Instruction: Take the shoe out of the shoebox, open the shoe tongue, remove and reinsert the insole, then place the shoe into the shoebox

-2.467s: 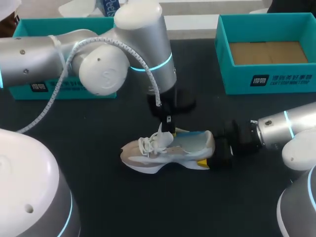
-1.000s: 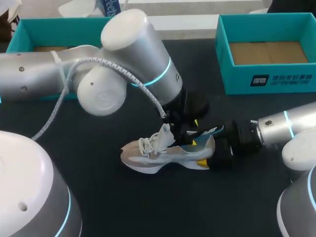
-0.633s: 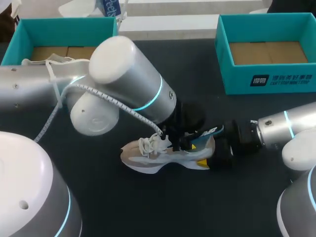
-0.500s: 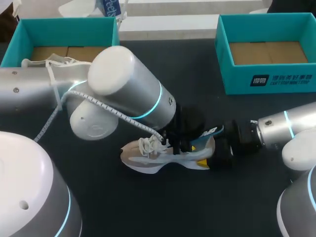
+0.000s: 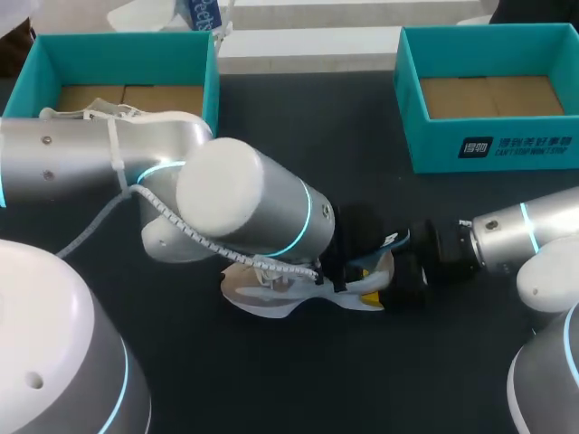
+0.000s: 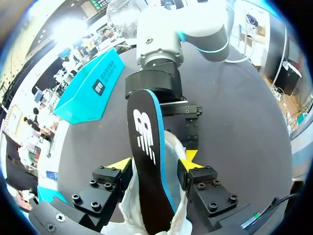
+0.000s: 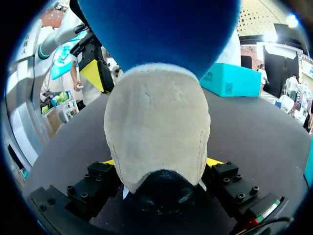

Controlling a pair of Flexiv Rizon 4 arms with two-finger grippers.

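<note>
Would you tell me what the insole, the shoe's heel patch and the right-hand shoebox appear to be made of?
The insole looks like foam, with a matte black fabric top over a blue edge. The heel patch of the shoe looks like beige suede, judging by its soft, napped surface and stitched seams. The shoebox looks like cardboard, with smooth teal walls and a plain brown floor.

a black table (image 5: 362, 117) holds one open teal shoebox (image 5: 127, 56) at upper left, a second shoebox (image 5: 507, 145) at upper right, a shoe (image 5: 262, 291) at centre.
</note>
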